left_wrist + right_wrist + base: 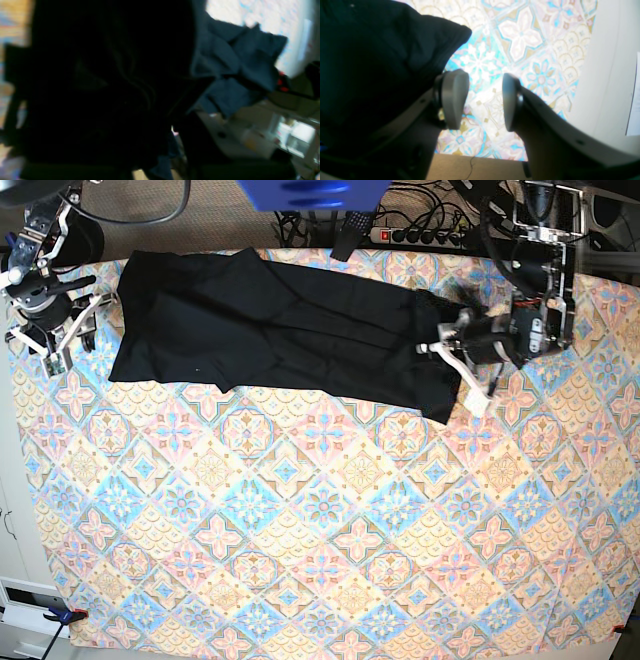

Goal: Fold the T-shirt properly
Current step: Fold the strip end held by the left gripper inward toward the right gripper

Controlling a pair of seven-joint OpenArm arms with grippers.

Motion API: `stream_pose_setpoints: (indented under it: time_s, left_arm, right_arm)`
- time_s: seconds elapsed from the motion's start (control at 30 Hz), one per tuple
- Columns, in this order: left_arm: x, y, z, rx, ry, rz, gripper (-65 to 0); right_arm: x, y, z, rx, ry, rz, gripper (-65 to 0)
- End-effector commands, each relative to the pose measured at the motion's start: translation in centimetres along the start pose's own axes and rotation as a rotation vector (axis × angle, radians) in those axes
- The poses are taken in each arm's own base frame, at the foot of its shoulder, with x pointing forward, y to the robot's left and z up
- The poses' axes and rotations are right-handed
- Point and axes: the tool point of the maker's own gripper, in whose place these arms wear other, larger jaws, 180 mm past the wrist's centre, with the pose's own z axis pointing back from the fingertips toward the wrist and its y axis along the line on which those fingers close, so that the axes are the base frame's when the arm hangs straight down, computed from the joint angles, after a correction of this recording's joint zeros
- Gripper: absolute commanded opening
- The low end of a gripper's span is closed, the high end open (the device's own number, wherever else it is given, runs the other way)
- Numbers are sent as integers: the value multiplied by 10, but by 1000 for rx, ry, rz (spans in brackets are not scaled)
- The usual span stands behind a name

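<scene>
Left claw (452, 348) prob. buried in T-shirt (270, 320); left wrist view blurred, mostly black.

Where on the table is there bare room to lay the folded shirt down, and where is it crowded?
The whole near part of the patterned tablecloth, below the T-shirt's lower edge, is bare from side to side. The far strip is crowded: the shirt spans it, the left tool is at its right end, and the right tool sits open by its left edge.
</scene>
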Motion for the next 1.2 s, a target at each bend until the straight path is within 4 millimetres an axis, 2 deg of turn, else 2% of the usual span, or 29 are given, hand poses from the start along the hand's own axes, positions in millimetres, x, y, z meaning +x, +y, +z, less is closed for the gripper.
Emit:
stream_pose_setpoints:
  time_s: [0.0,0.23,0.37,0.57,0.7,0.83,0.9,0.97,1.03,1.1,1.17]
  left_arm:
    - [8,-11,1,-34,-25,-12,-650]
    - [1,-45,-20,-130,-31,40,-650]
    - [-12,-49,-34,-150,11,75,-650]
    - [-23,-67,-46,-182,62,34,-647]
    - [-23,-67,-46,-183,64,33,-566]
    - [-23,-70,-46,-191,68,31,-394]
    - [-23,-72,-44,-199,67,27,-336]
    - [-21,-82,-37,-228,65,4,-305]
    - [-15,-95,-24,-272,54,-25,-301]
    - [-6,-100,-8,-295,26,-63,-301]
    - [4,-91,5,-291,-10,-50,-301]
  right_arm:
    - [11,-9,5,-24,-38,12,-395]
    - [12,-9,5,-25,-39,13,-395]
    - [20,-10,9,-34,-58,29,-395]
    - [21,-11,10,-36,-63,31,-395]
    - [21,-11,10,-36,-63,31,-395]
    - [22,-11,10,-36,-64,31,-395]
    - [22,-11,10,-36,-64,31,-395]
    - [22,-11,10,-36,-64,31,-395]
    - [21,-11,10,-36,-63,31,-395]
    - [20,-10,10,-36,-55,31,-395]
    - [19,-9,9,-31,-53,33,-393]
